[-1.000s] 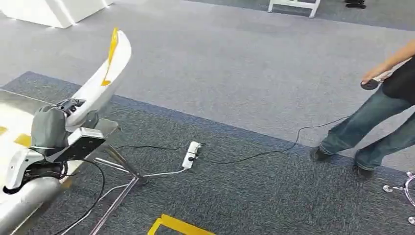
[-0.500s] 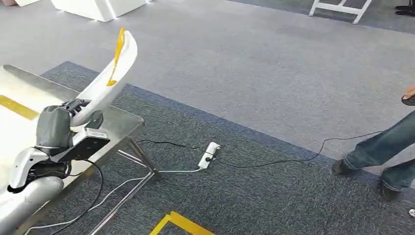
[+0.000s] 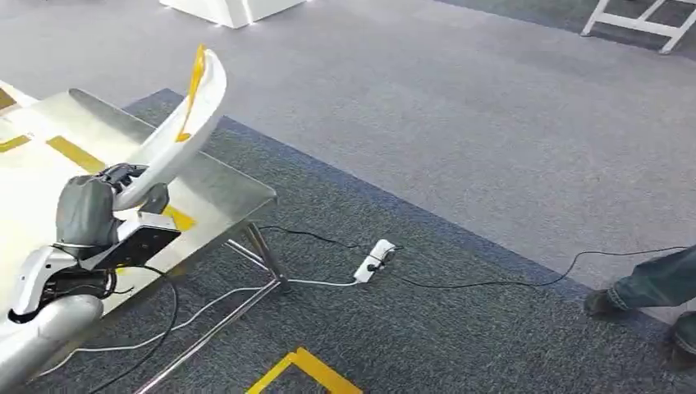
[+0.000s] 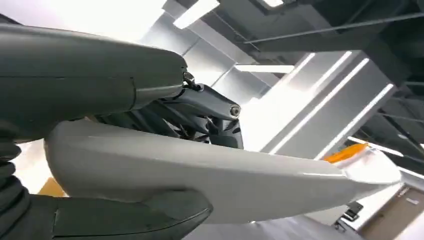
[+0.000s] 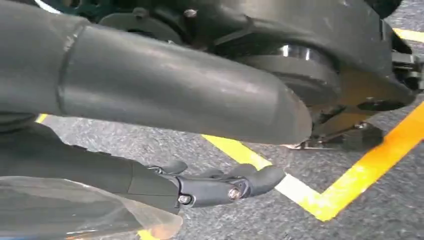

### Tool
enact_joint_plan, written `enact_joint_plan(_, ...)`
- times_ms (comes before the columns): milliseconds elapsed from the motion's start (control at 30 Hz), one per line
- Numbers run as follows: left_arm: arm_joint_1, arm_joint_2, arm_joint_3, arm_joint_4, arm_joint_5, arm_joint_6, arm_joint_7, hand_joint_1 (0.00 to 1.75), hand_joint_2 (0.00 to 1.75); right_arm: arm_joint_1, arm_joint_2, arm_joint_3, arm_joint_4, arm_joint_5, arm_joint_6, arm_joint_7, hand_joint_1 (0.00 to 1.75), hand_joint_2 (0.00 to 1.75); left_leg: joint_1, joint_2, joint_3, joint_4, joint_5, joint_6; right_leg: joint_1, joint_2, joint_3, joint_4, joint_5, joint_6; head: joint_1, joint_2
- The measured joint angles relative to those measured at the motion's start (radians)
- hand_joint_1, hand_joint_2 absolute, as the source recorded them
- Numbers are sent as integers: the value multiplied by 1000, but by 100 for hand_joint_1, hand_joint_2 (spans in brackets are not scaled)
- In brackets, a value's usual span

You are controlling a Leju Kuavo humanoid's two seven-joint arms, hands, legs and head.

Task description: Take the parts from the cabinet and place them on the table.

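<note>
Left hand clamped on the long white part, orange-trimmed tip raised up and away from the fingers. Compared with a second ago, whole view swung: steel worktop now spread wide beneath and beyond the hand, person's legs slid off toward the far edge. Reads as a turn toward the drop-off, carry nearly done, placing not yet begun. Right hand hanging over grey carpet and yellow tape, fingers loosely apart, holding nothing. Power strip and cables on the floor past the worktop's leg.
</note>
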Motion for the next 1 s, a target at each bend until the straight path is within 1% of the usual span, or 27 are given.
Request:
enact_joint_plan(33, 1, 0, 0, 0, 0, 0, 0, 175, 175, 0, 0, 0, 0, 0, 0, 0, 0, 0, 0, -12, -1, -1, 1, 2, -1, -12, 5, -3, -1, 4, -1, 0)
enact_joint_plan(67, 1, 2, 0, 0, 0, 0, 0, 175, 175, -1, -1, 0, -1, 0, 0, 0, 0, 0, 7, -23, 6, -14, 8, 10, 0, -14, 7, -2, -7, 12, -1, 0)
enact_joint_plan(100, -1, 2, 0, 0, 0, 0, 0, 175, 175, -2, -1, 1, -1, 0, 0, 0, 0, 0, 11, -28, 9, -19, 12, 13, -4, 30, -5, 14, -20, 17, 1, 0)
enact_joint_plan(133, -6, 2, 0, 0, 0, 0, 0, 175, 175, -2, -1, 1, -2, 0, 0, 0, 0, 0, 14, -37, 8, -18, 13, 17, -7, 65, -26, 60, -48, 19, 2, 0)
enact_joint_plan(167, -6, 2, 0, 0, 0, 0, 0, 175, 175, -3, -1, 2, -2, 0, 0, 0, 0, 0, 16, -45, 7, -18, 13, 18, -9, 80, -62, 136, -82, 23, 6, 0)
enact_joint_plan(267, -6, 2, 0, 0, 0, 0, 0, 175, 175, -3, -1, 2, -2, 0, 0, 0, 0, 0, 16, -45, 7, -18, 13, 18, -9, 80, -62, 136, -82, 23, 6, 0)
enact_joint_plan(300, -6, 2, 0, 0, 0, 0, 0, 175, 175, -3, -1, 2, -2, 0, 0, 0, 0, 0, 16, -46, 7, -18, 13, 18, -9, 81, -67, 146, -87, 23, 6, 0)
enact_joint_plan(333, 0, -3, -4, 1, 0, 0, 1, 175, 175, 0, -2, 5, -2, 0, 0, 2, 0, 0, 17, -84, 8, -16, 13, 17, -11, 87, -162, 301, -107, 32, 6, 0)
enact_joint_plan(367, -1, -5, -4, 1, 0, 0, 2, 175, 175, -1, -3, 5, -2, 0, 0, 2, 0, 0, 22, -109, 11, -12, 9, 11, -18, 101, -84, 116, 4, 36, 6, 0)
enact_joint_plan(400, -2, -5, -4, 1, 0, 0, 2, 175, 175, -1, -2, 5, -2, 0, 0, 2, 0, 0, 23, -118, 10, -7, 5, 5, -26, 131, -48, 33, 33, 40, 6, 0)
enact_joint_plan(433, -3, -5, -3, 1, 0, 0, 3, 175, 175, -3, -2, 7, -2, 0, 0, 1, 0, 0, 18, -127, 2, 0, 2, -1, -27, 164, -32, 15, 12, 40, 9, 0)
enact_joint_plan(467, -5, -5, -3, 1, 0, 0, 5, 175, 175, -4, -2, 9, -2, 0, 0, 1, 0, 0, 19, -136, -5, 6, 5, -4, -28, 156, -25, 10, 14, 27, 6, 0)
enact_joint_plan(533, -4, -4, -3, 1, 0, 0, 5, 175, 175, -6, -3, 10, -2, 0, 0, 3, 0, 0, 25, -154, -6, -1, 12, -15, -21, 140, -24, 11, 14, 17, 8, 0)
enact_joint_plan(567, -3, -3, -3, 2, 0, 0, 5, 175, 175, -7, -2, 11, -2, 0, 0, 3, 0, 0, 25, -163, -7, 0, 10, -19, -23, 131, -22, 7, 17, 11, 7, 0)
enact_joint_plan(600, -2, -1, -3, 1, 0, 0, 5, 175, 175, -9, -3, 11, -2, 0, 0, 3, 0, 0, 25, -143, -10, 12, -2, -23, -26, 119, -19, 4, 18, 4, 8, 0)
enact_joint_plan(633, -8, 0, -2, 2, 0, 0, 5, 175, 175, -9, -3, 11, -2, 0, 0, 3, 0, 0, 23, -105, -25, 44, -25, -30, -26, 114, -18, 4, 17, -1, 0, 0)
enact_joint_plan(667, -11, -1, -3, 2, 0, 0, 5, 175, 175, -11, -3, 12, -2, 0, 0, 3, 0, 0, 25, -85, -59, 115, -63, -34, -24, 101, -18, 4, 15, -8, -2, 0)
enact_joint_plan(700, -10, -3, -3, 2, 0, 0, 5, 175, 175, -12, -3, 12, -2, 0, 0, 3, 0, 0, 27, -76, -97, 197, -98, -37, -23, 92, -18, 4, 14, -10, -1, 0)
enact_joint_plan(733, -7, -3, -5, 3, 0, 0, 5, 175, 175, -11, -3, 13, -2, 0, 0, 3, 0, 0, 28, -72, -131, 266, -124, -39, -23, 81, -18, 5, 13, -12, -2, 0)
enact_joint_plan(767, -4, -5, -5, 3, 0, 0, 5, 175, 175, -10, -3, 15, -2, 0, 0, 3, 0, 0, 29, -71, -149, 303, -128, -40, -22, 71, -18, 5, 12, -14, -2, 0)
enact_joint_plan(800, -2, -5, -5, 5, 0, 0, 6, 175, 175, -11, -3, 18, -2, 0, 0, 3, 0, 0, 30, -70, -145, 294, -111, -40, -22, 61, -17, 5, 11, -13, -2, 0)
enact_joint_plan(833, -3, -5, -5, 5, 0, 0, 6, 175, 175, -13, -3, 19, -2, 0, 0, 3, 0, 0, 30, -69, -121, 243, -73, -38, -21, 51, -15, 5, 10, -13, -2, 0)
enact_joint_plan(867, -3, -4, -5, 5, 0, 0, 6, 175, 175, -12, -3, 19, -2, 0, 0, 3, 0, 0, 29, -63, -81, 164, -29, -33, -20, 43, -12, 5, 9, -12, -2, 0)
enact_joint_plan(900, -4, -3, -4, 5, 0, 0, 6, 175, 175, -13, -3, 19, -2, 0, 0, 3, 0, 0, 26, -46, -34, 74, 11, -27, -19, 34, -7, 5, 6, -10, -2, 0)
enact_joint_plan(933, -6, -3, -3, 5, 0, 0, 6, 175, 175, -13, -3, 19, -2, 0, 0, 3, 0, 0, 17, 3, -2, 16, 6, -19, -18, 26, -4, 3, 4, -7, 0, 0)
enact_joint_plan(967, -10, -3, -3, 5, 0, 0, 6, 175, 175, -14, -3, 20, -2, 0, 0, 3, 0, 0, 7, 11, 3, -3, 2, -15, -12, 21, -7, 7, 1, 0, -2, 0)
enact_joint_plan(1000, -11, -3, -3, 4, 0, 0, 6, 175, 175, -15, -3, 21, -2, 0, 0, 3, 0, 0, 9, 2, -4, 2, 3, -14, -12, 11, -8, 6, 2, 5, 1, 0)
